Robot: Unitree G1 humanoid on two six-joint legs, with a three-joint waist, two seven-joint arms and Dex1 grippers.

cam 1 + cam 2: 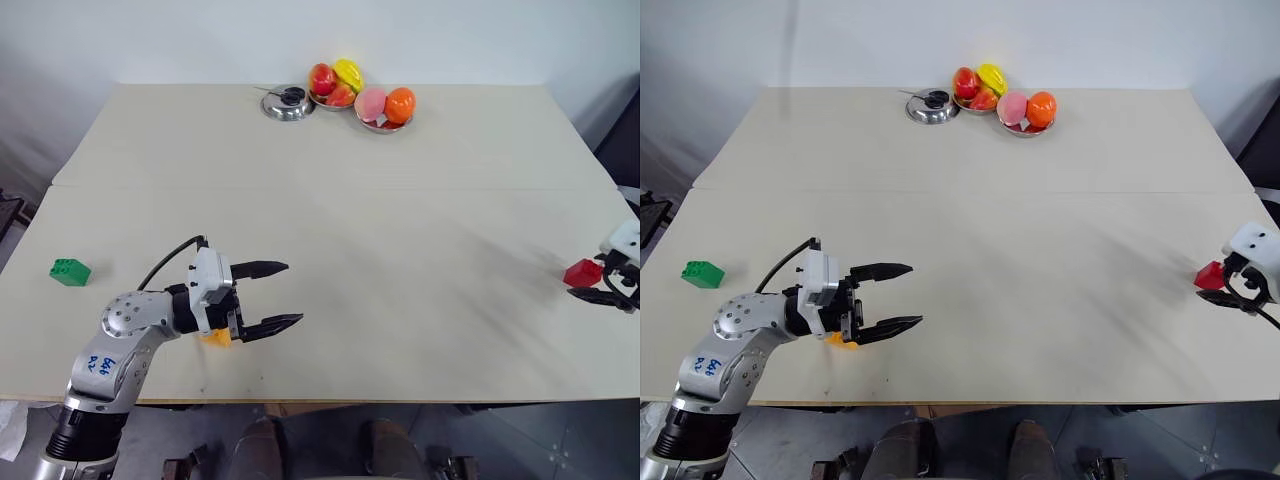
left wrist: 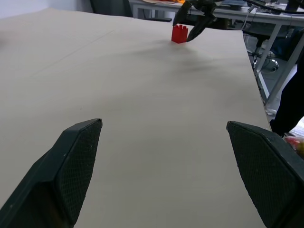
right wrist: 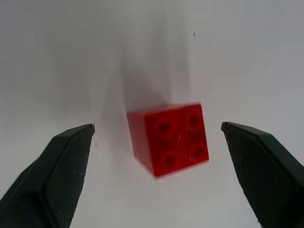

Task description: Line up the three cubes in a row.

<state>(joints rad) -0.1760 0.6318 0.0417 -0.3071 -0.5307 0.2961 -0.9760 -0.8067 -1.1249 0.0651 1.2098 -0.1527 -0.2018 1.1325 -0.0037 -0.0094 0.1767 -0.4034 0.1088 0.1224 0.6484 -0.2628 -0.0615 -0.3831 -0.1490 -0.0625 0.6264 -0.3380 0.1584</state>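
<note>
Orange-yellow cube (image 1: 215, 337) mostly hidden under left gripper (image 1: 283, 294), just a sliver showing at gripper's 7 o'clock; studs can't be made out. Right gripper (image 1: 598, 287) cut off by pic edge at 3 o'clock, partly covering red cube (image 1: 582, 272). Small dark item in steel bowl (image 1: 288, 106) at table's 12 o'clock too small to ID.

We are seeing a green brick (image 1: 70, 271), a red brick (image 3: 170, 137) and an orange-yellow brick (image 1: 216, 338). They are lying on a beige table (image 1: 400, 220).
</note>
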